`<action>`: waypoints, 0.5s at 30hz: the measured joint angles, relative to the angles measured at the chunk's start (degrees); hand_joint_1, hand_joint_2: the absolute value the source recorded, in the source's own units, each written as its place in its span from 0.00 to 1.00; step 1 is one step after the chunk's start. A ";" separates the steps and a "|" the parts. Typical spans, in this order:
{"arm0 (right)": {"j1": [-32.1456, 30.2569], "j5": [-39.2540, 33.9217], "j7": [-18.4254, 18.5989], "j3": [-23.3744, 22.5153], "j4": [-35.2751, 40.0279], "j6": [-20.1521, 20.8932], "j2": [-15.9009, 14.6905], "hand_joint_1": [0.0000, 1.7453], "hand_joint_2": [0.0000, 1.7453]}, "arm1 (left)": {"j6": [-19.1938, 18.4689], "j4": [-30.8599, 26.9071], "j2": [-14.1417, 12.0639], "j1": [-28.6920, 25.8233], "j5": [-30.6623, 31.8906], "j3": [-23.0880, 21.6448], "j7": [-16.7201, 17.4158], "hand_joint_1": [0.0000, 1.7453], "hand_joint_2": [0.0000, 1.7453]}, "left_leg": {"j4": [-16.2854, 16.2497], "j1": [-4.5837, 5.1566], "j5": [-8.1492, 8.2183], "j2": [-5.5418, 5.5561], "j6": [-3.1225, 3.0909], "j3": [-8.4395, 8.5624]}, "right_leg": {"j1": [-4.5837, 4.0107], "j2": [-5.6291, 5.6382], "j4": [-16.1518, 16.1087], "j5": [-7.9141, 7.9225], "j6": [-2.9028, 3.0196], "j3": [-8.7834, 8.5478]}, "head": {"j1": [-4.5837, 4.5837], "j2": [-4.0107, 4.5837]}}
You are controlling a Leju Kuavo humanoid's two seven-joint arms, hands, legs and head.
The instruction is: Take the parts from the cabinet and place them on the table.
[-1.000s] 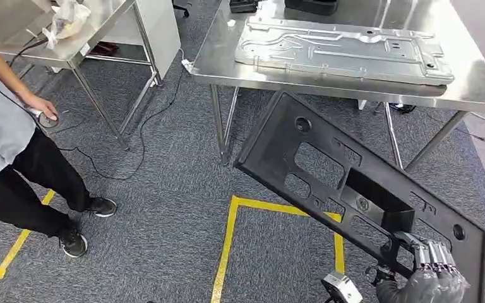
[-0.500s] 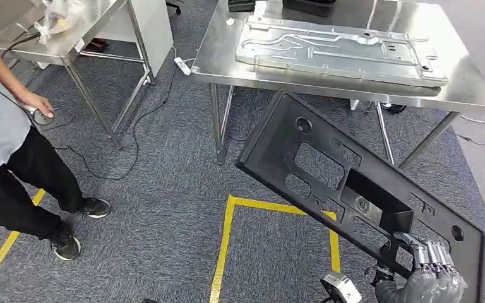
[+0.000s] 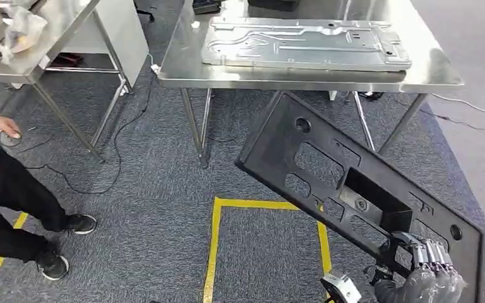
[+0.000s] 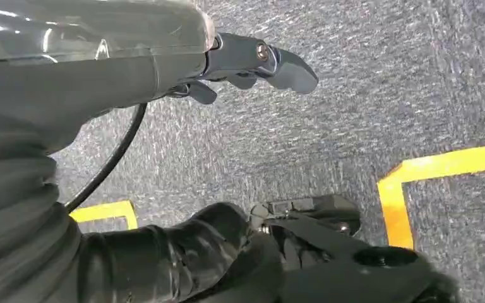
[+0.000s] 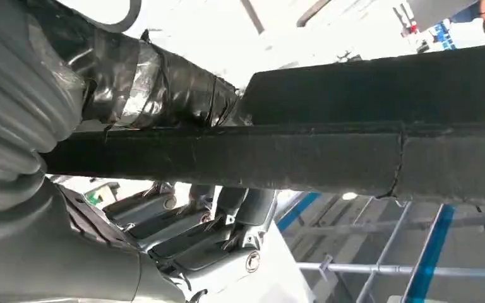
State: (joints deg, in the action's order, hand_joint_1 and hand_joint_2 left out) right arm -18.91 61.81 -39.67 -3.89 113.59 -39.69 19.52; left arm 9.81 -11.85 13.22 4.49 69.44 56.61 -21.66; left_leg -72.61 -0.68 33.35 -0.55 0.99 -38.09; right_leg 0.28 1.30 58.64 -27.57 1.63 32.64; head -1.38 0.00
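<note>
Right hand (image 3: 431, 268) clamped on the lower edge of a large black plastic panel (image 3: 328, 170), fingers (image 3: 428, 251) hooked through a cutout; panel carried tilted in the air above grey carpet, just short of the steel table (image 3: 439, 69). In the right wrist view, panel edge (image 5: 328, 158) wedged between thumb and fingers. Already lying flat on the table: a silver metal plate (image 3: 303, 43). Left hand (image 4: 252, 60) hanging over the carpet, fingers loosely curled, holding nothing. Standing at left, a person (image 3: 3, 183). Marked on the floor, yellow tape (image 3: 218, 233).
</note>
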 joint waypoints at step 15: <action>0.36 6.45 -0.07 0.00 0.48 -0.02 -0.11 1.00 1.00 | -1.05 0.00 -0.07 0.22 0.33 0.00 -0.04 0.00 1.00 | 14.50 -0.10 -6.23 -0.20 -3.05 5.80 | 0.88 -0.89 15.07 -6.00 -3.71 6.79 | -0.24 0.00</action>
State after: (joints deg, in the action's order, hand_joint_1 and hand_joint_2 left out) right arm -18.55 68.26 -39.74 -3.89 114.07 -39.71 19.41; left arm 8.76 -11.85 13.16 4.71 69.77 56.61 -21.70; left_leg -58.11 -0.78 27.13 -0.75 -2.06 -32.29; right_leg 1.16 0.41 73.72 -33.57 -2.08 39.43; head -1.62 0.00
